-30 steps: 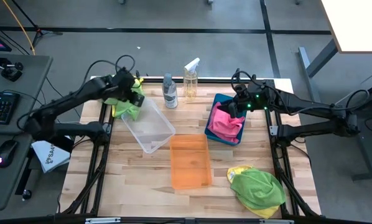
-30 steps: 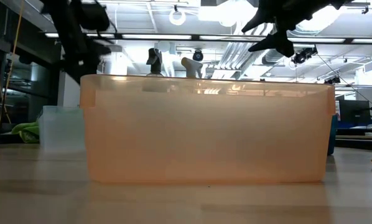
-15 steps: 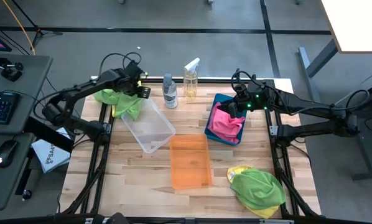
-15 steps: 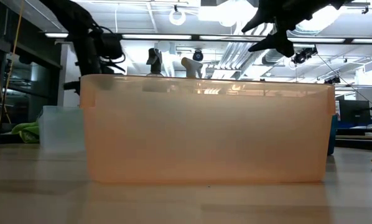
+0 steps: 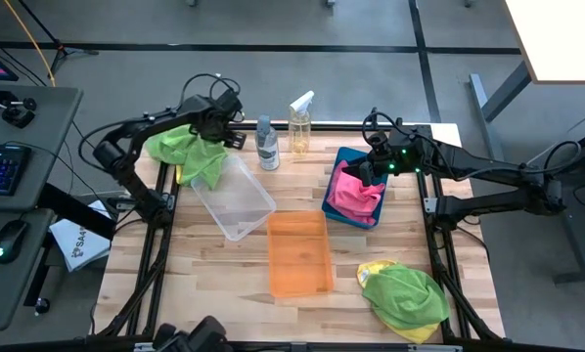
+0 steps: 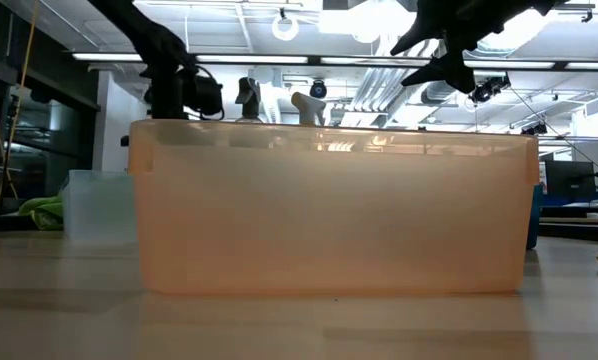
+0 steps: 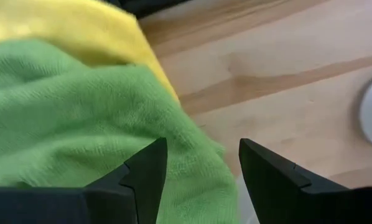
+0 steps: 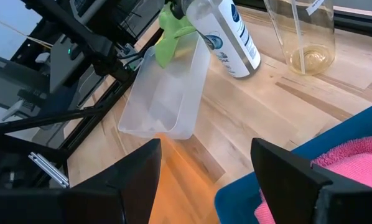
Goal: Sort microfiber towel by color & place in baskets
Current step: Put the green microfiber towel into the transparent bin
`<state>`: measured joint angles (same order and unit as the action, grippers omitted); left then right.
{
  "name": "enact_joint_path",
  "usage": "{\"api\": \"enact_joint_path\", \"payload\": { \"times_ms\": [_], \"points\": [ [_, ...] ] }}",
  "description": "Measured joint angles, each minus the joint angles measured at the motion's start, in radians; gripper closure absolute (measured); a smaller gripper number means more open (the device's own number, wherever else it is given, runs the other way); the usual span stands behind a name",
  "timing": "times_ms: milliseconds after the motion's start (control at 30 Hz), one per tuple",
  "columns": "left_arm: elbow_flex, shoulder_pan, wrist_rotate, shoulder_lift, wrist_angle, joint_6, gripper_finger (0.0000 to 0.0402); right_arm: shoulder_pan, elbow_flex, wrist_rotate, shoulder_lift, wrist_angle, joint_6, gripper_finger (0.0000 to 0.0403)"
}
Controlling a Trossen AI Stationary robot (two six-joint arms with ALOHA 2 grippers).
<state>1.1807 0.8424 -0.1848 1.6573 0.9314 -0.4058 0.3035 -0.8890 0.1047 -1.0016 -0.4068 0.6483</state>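
Left gripper (image 5: 230, 125) released, jaws spread, hovering at the table's 11 o'clock corner, between the gray spray bottle (image 5: 266, 144) and the green towel (image 5: 190, 152). Green towel draped over the far end of the clear bin (image 5: 233, 198), with a yellow towel (image 7: 80, 31) under it at the table edge. From the left gripper, the green towel lies toward 8 o'clock, just beside and below; its long axis runs roughly 10 to 4 o'clock, along the clear bin's rim. Left arm clearly nearer. Likely next: drop onto the cloth and pinch, or nudge it fully into the bin.

Right gripper (image 5: 368, 168) released too, fingers apart, empty, hanging over the 12 o'clock end of the blue bin (image 5: 349, 156), which holds the pink towel (image 5: 354, 193). Orange bin (image 5: 298, 254) sits at centre, looks empty. Second green-and-yellow pile (image 5: 402, 293) loose at the table's 5 o'clock corner, well apart from both grippers, right arm nearer. Clear spray bottle (image 5: 299, 125) at 12 o'clock beside the gray one.

Hard to make out: how much of the green towel is inside versus outside the clear bin; how many cloths are in either pile. Low view blocked in the middle by the orange bin's wall. Left wrist view too close for context, mostly cloth and bare wood.
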Motion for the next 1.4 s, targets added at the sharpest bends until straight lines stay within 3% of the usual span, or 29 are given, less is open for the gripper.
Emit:
{"api": "enact_joint_path", "payload": {
  "times_ms": [367,467,600,633,800,933,1200,1400],
  "points": [
    [-0.056,-0.001,-0.01,0.02,-0.024,-0.019,0.0217,0.0,0.0,-0.033,0.0,0.0,-0.001,0.0157],
    [-0.056,-0.001,-0.016,0.014,-0.014,0.022,0.0254,0.0,0.0,-0.034,0.0,0.0,-0.002,0.0157],
    [-0.056,-0.001,-0.025,-0.004,0.006,0.084,0.037,0.0,0.0,-0.034,0.0,0.0,-0.002,0.0157],
    [-0.056,-0.001,-0.025,-0.015,0.004,0.093,0.0384,0.0,0.0,-0.034,0.0,0.0,-0.002,0.0157],
    [-0.016,-0.002,-0.025,-0.154,0.05,0.121,0.0399,0.0,0.0,-0.034,0.0,0.0,-0.001,0.0157],
    [0.101,-0.024,-0.021,-0.334,0.107,0.132,0.04,0.0,0.0,-0.034,0.0,0.0,-0.001,0.0157],
    [0.413,-0.209,0.028,-0.583,0.233,0.149,0.0401,0.0,0.0,-0.034,0.0,0.001,-0.002,0.0157],
    [0.493,-0.45,0.069,-0.655,0.246,0.063,0.0401,0.0,0.0,-0.034,0.0,0.001,-0.003,0.0157]
  ]
}}
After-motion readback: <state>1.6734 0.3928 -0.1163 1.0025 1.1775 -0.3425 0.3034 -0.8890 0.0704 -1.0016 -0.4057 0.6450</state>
